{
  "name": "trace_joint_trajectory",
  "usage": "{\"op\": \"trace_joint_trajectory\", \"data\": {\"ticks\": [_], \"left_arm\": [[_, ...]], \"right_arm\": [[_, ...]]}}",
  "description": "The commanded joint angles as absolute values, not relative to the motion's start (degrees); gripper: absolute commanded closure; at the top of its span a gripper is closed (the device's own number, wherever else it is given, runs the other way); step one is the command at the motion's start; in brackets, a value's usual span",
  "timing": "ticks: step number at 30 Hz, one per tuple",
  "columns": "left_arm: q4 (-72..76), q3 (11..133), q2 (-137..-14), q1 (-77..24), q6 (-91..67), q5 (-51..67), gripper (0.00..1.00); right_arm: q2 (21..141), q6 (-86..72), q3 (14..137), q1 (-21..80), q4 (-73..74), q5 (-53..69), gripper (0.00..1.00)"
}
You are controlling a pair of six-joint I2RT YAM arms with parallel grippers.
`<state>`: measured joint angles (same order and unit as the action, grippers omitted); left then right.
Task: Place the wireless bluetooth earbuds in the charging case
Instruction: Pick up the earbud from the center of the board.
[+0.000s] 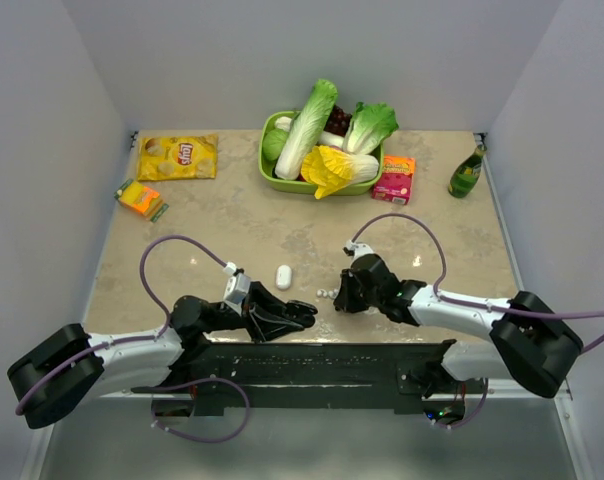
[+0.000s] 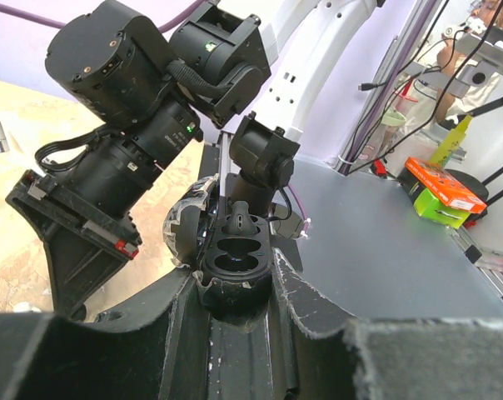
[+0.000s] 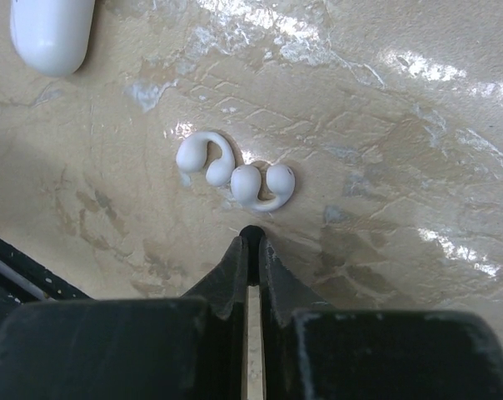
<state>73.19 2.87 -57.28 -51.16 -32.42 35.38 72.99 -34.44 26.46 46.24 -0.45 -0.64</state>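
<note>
The left arm (image 1: 132,348) and right arm (image 1: 462,308) share white links, bulky black joints and looping lilac cables (image 1: 177,238).

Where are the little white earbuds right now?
In the overhead view the earbuds lie side by side on the table near its front edge, just off the tips of the right gripper, with the charging case to their left.

White earbuds (image 3: 245,182) side by side, charging case (image 3: 52,33) near.
</note>
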Motion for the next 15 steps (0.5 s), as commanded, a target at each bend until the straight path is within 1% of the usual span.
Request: {"op": "trace_joint_trajectory", "data": {"ticks": [1, 5, 6, 9, 12, 13, 15], "left_arm": [[88.5, -3.2, -57.4, -51.5, -32.3, 35.5, 1.00], [87.4, -3.2, -57.0, -51.5, -32.0, 34.9, 1.00], [87.0, -3.1, -56.8, -51.5, -31.8, 34.6, 1.00], [86.0, -2.5, -57.0, -51.5, -31.5, 34.0, 1.00], [85.8, -1.5, -58.5, -51.5, -31.6, 34.0, 1.00], [86.2, -0.8, -59.1, -51.5, -31.7, 34.3, 1.00], [86.7, -0.5, -61.0, -51.5, -32.2, 35.2, 1.00]], "right_arm": [[69.0, -34.2, 26.1, 46.5, 1.3, -2.8, 1.00], [56.3, -33.7, 28.6, 46.5, 8.4, -6.6, 1.00], [50.1, -32.2, 29.8, 46.5, 12.0, -7.8, 1.00], [40.6, -26.7, 35.8, 46.5, 18.4, -7.1, 1.00], [36.5, -20.2, 43.0, 46.5, 22.0, -2.3, 1.00], [36.3, -18.8, 46.8, 46.4, 22.8, 1.9, 1.00], [36.5, -15.0, 50.2, 46.5, 24.2, 8.1, 1.00]]}}
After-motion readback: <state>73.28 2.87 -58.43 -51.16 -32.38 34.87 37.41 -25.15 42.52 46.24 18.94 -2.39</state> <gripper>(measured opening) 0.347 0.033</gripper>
